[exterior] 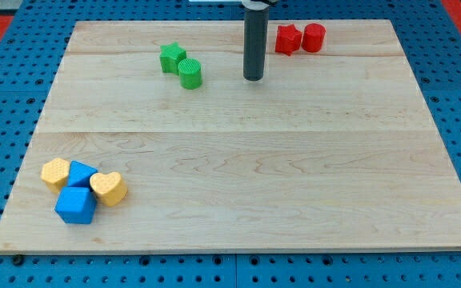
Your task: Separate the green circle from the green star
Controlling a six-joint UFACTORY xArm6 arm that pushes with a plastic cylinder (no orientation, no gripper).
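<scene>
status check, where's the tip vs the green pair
My tip right of green circle, apart. Circle touching green star. Path between clear.

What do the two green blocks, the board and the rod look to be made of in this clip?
The green star block and green circle block look like matte plastic, perhaps 3D-printed: uniform colour and fine ridges on top. The board looks like pale unvarnished wood, showing grain and plank seams. My tip, right of the green pair, ends a smooth dark rod, plastic or metal, uncertain.

bare board lies between the tip (253, 78) and the touching green circle (190, 74) and green star (172, 58); the red blocks (300, 38) stand just right of the rod.
</scene>
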